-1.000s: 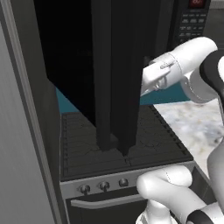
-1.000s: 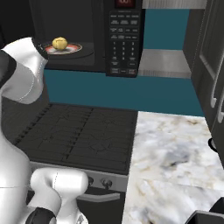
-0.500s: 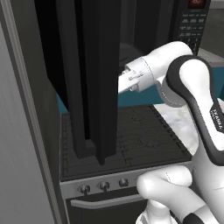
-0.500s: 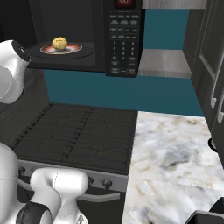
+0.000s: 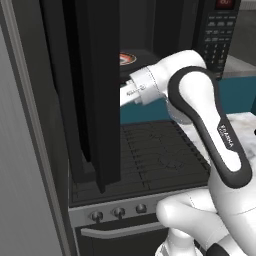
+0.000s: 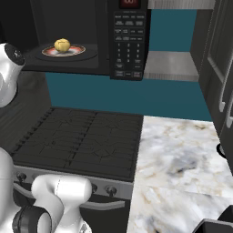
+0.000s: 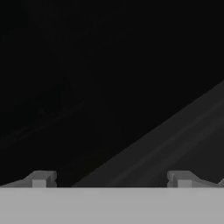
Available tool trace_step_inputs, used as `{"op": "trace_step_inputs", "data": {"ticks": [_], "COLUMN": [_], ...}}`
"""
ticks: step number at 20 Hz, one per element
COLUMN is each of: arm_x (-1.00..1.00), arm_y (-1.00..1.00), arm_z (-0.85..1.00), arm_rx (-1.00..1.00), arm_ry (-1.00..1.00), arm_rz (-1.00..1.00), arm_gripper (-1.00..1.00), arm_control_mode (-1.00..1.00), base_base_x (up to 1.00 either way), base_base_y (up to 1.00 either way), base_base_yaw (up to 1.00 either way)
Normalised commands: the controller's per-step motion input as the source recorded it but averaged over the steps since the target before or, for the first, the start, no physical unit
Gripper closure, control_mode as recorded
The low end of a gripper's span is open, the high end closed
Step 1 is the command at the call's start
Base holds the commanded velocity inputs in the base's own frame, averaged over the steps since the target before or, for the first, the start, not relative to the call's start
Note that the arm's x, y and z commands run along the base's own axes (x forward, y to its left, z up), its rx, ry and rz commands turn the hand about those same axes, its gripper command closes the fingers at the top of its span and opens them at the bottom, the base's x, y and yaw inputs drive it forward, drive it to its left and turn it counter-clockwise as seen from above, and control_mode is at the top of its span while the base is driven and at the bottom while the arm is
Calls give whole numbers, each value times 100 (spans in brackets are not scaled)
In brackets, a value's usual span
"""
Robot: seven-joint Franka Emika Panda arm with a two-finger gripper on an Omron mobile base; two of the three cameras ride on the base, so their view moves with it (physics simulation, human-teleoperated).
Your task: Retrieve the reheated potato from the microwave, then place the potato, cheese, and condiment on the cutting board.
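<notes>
The potato sits on a plate inside the microwave; the tool gapes wide, empty.

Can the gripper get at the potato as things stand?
Probably not straight away. The microwave stands open with the potato bare on its plate, but the open gripper faces dark surfaces near the swung-out door; it must turn toward the cavity first.

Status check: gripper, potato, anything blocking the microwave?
Gripper open, empty. Potato on its plate inside the microwave. Open microwave door stands in front of the hand.
</notes>
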Motion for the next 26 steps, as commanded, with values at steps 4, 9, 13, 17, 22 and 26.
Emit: {"op": "trace_step_inputs", "data": {"ticks": [4, 9, 13, 17, 22, 26], "arm_x": [23, 27, 42, 47, 48, 46], "arm_y": [-16, -37, -37, -37, -31, -26], "arm_z": [0, 1, 10, 8, 1, 1], "arm_rx": [-14, -10, -4, -3, -9, -14], "arm_ry": [0, 0, 0, 0, -5, -3], "arm_rz": [-22, -20, -19, -20, -21, -23], "arm_gripper": [-100, -100, -100, -100, -100, -100], "arm_control_mode": [-100, -100, -100, -100, -100, -100], "base_base_x": [0, 0, 0, 0, 0, 0], "base_base_y": [0, 0, 0, 0, 0, 0], "base_base_yaw": [0, 0, 0, 0, 0, 0]}}
